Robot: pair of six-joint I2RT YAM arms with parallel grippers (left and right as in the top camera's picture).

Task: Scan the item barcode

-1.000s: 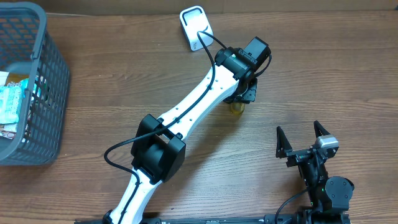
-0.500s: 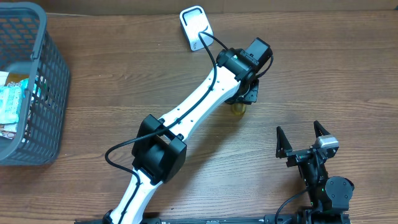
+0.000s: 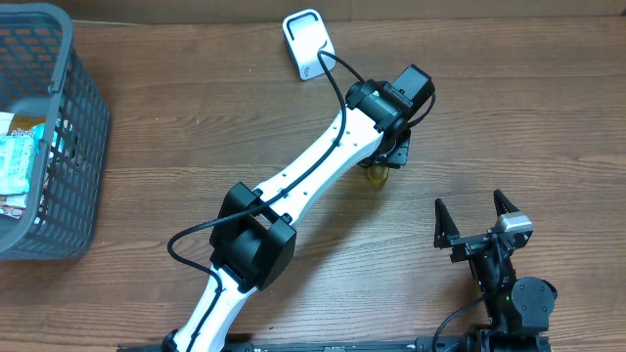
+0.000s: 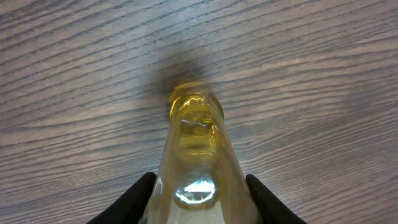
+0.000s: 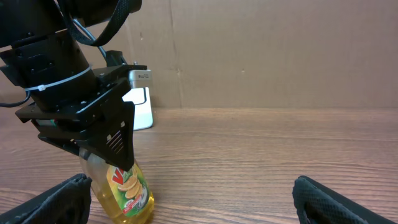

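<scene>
Found upright on the counter (image 3: 196, 117), right of centre: a bottle (image 3: 375, 174) of yellow liquid with a green label. Flanked on both sides by the left fingers (image 4: 134, 202), set close against its shoulders. Cannot tell whether gripping or merely alongside, since any contact falls at the frame edge. Observed well apart, toward the near edge: right fingers (image 3: 442, 227) spread wide, holding nothing. Recorded at the far side: white scanner (image 3: 308, 44), near the bottle, not touching. Noted far left: grey basket (image 3: 59, 127) containing packets (image 3: 18, 161).
</scene>
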